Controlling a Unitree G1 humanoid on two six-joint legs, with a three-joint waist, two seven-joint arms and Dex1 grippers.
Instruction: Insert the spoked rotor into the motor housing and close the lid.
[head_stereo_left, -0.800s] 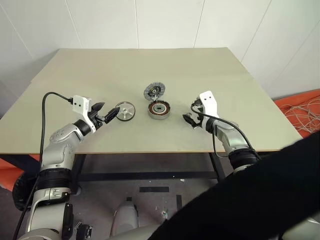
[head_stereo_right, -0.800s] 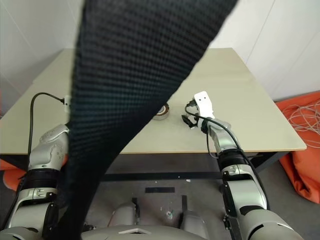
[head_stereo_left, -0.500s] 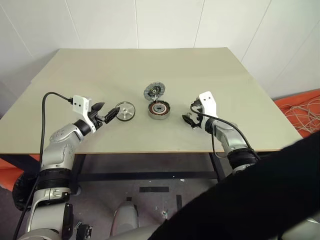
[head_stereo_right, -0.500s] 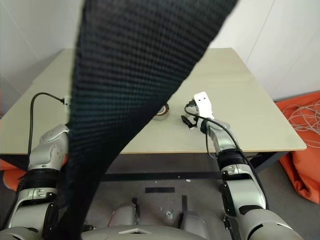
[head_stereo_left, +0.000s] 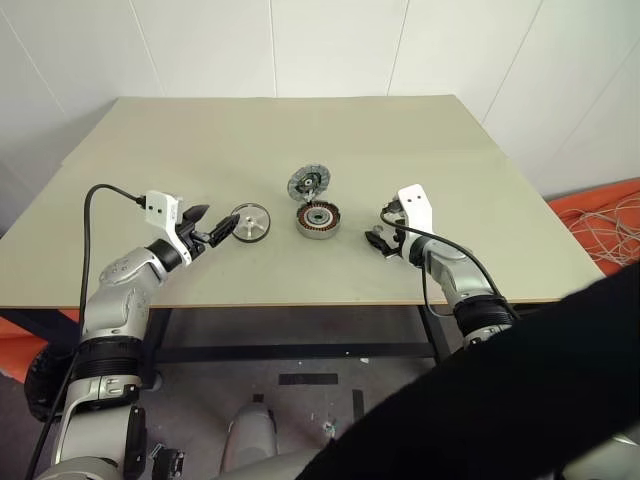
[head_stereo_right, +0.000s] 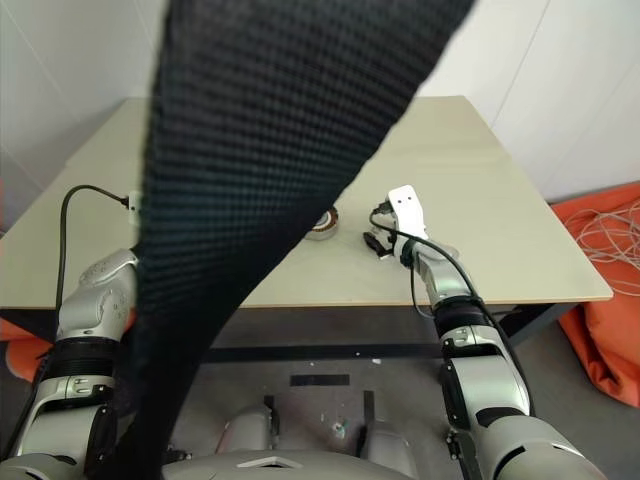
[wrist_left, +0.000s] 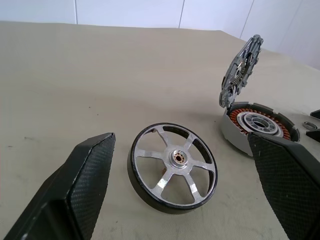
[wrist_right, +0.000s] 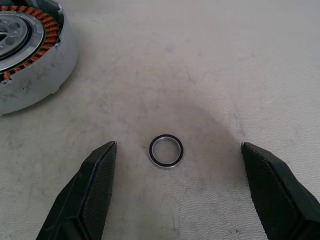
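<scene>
The spoked rotor (wrist_left: 174, 167), a flat silver wheel with a dark rim, lies on the table left of the motor housing (head_stereo_left: 318, 220). The housing is a round cup with copper windings. Its ribbed grey lid (head_stereo_left: 310, 181) stands tilted up at the housing's far edge. My left gripper (head_stereo_left: 222, 232) is open and level, just left of the rotor, with its fingertips just short of the rotor and apart from it. My right gripper (head_stereo_left: 378, 240) is open and points down at the table right of the housing, over a small metal ring (wrist_right: 166, 150).
The beige table (head_stereo_left: 300, 130) reaches back to a white wall. A black fabric shape (head_stereo_right: 270, 170) hangs close to the camera and hides much of the right eye view. Orange material and cables (head_stereo_left: 610, 225) lie on the floor to the right.
</scene>
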